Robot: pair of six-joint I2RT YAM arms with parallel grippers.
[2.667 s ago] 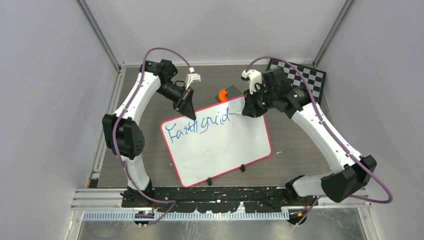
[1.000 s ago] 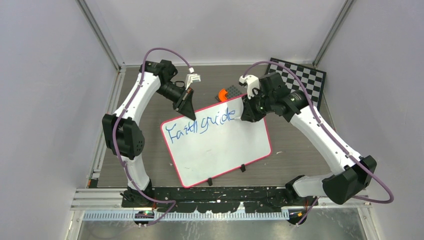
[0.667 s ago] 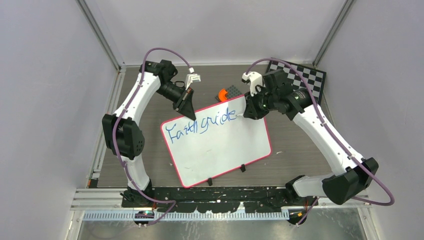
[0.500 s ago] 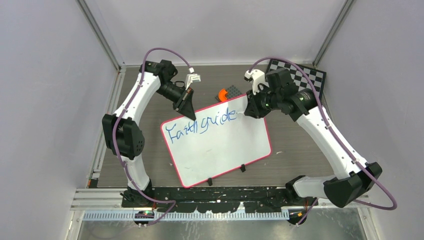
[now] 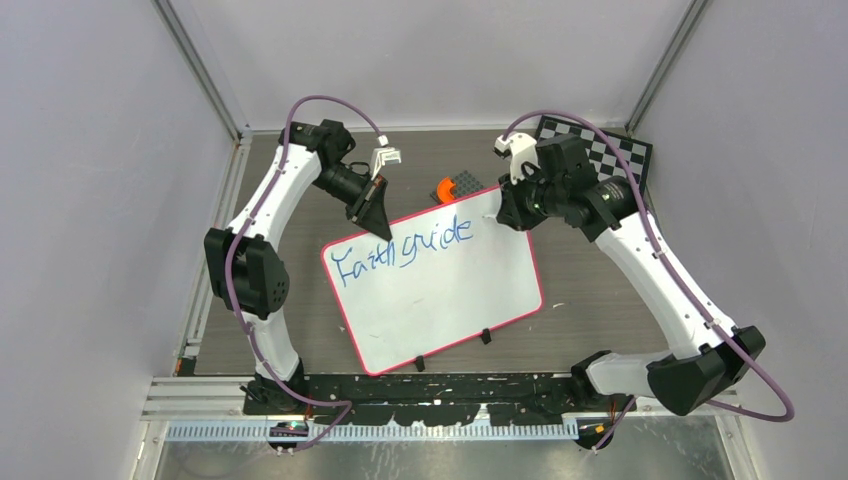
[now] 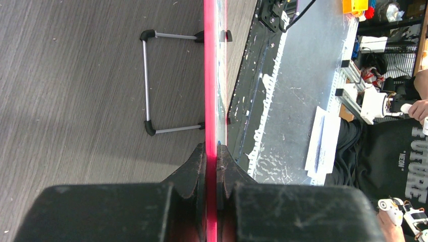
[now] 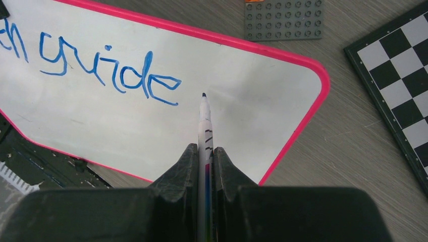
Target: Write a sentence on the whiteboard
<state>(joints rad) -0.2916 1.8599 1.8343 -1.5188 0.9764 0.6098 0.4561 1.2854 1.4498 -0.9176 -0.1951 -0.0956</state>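
The whiteboard (image 5: pixel 450 290) with its red-pink rim lies tilted on the table. Blue writing (image 5: pixel 400 250) along its top reads about "Faith guide"; "guide" also shows in the right wrist view (image 7: pixel 111 73). My left gripper (image 5: pixel 378 222) is shut on the board's top-left rim (image 6: pixel 210 101), seen edge-on in the left wrist view. My right gripper (image 5: pixel 510 215) is shut on a white marker (image 7: pixel 204 126). The marker's tip (image 7: pixel 204 95) hovers just right of the "e", near the board's top-right corner (image 7: pixel 315 75).
A black-and-white chessboard (image 5: pixel 600 150) lies at the back right, also in the right wrist view (image 7: pixel 398 85). A grey studded plate (image 7: pixel 282 19) and an orange piece (image 5: pixel 443 188) sit behind the whiteboard. The board's wire stand (image 6: pixel 147 80) shows in the left wrist view.
The word "guide" got its last "e". My right gripper with the marker has moved right, away from the writing. The left arm has not moved.
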